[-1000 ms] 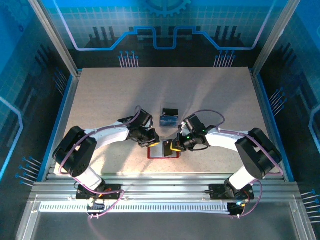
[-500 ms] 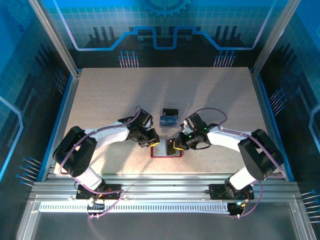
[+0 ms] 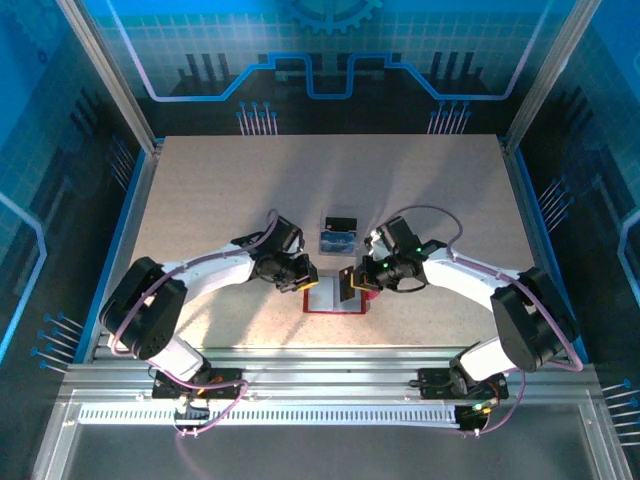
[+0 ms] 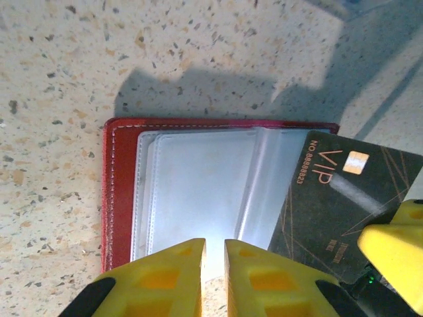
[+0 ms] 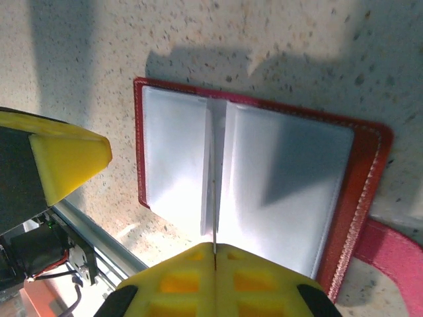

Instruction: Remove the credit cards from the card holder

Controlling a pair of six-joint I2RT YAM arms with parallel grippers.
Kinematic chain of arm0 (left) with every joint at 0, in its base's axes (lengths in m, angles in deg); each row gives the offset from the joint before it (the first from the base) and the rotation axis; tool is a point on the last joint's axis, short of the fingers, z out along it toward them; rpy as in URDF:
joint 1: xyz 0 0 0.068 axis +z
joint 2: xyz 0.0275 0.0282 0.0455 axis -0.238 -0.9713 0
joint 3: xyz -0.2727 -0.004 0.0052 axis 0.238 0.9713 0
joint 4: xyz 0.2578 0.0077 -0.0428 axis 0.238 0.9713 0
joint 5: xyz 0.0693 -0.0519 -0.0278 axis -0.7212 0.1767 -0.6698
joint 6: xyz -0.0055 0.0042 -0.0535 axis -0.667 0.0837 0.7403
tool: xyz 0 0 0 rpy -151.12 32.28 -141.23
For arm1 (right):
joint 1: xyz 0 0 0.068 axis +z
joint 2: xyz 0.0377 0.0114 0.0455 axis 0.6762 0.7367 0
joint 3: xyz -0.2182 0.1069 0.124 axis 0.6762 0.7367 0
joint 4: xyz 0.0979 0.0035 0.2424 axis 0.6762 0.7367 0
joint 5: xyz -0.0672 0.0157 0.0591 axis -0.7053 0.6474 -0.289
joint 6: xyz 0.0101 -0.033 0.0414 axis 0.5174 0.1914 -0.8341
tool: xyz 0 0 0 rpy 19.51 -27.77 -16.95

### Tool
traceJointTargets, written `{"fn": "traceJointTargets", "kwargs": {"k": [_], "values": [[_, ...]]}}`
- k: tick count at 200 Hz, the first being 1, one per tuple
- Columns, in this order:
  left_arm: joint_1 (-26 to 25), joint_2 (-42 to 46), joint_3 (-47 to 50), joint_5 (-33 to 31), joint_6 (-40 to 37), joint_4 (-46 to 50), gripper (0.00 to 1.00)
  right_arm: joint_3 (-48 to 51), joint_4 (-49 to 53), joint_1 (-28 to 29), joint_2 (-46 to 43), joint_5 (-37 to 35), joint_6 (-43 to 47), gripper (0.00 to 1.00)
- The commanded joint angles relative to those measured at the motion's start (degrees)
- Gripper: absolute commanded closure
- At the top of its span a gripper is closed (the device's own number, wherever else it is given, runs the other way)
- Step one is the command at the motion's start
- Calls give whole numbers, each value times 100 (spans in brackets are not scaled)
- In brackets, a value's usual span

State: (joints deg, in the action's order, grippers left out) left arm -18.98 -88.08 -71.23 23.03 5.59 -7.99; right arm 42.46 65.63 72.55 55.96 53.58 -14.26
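Speckled tabletop (image 3: 200, 200) under open red card holder (image 4: 119, 191), right pincer (image 5: 215, 254) clenched on black card (image 4: 337, 205), left pincer (image 4: 213, 247) state indiscernible

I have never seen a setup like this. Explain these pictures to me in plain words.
Two robot arms are bolted at the near edge of a table. The wide picture comes from a fixed camera above and behind them. Each close-up comes from a camera on one wrist, so the yellow blocks are that arm's own fingers. On the table lies an open dark red card holder. The right gripper is shut on a black card, edge-on in its own view. The left gripper sits at the holder's edge, fingers nearly together; whether it pinches it is unclear. Farther back lies a blue card.
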Motion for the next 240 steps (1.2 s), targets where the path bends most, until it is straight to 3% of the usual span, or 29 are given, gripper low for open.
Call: {"fn": "traceJointTargets", "kwargs": {"k": [1, 86, 123, 169, 240], "values": [[125, 289, 254, -112, 55, -74, 84, -431, 835, -107, -60, -2, 1249, 100], [584, 1257, 982, -153, 279, -455, 81, -2164, 2279, -126, 166, -1177, 5109, 100], [673, 1493, 1063, -162, 236, -360, 78, -3269, 3103, -113, 767, -1257, 6706, 100], [761, 1779, 1015, -344, 97, 9, 76, -4802, 4164, -108, 1806, -1657, 7887, 100], [888, 1888, 1032, -349, 97, 143, 75, -6891, 5296, -164, 3379, -2193, 8513, 100]]}}
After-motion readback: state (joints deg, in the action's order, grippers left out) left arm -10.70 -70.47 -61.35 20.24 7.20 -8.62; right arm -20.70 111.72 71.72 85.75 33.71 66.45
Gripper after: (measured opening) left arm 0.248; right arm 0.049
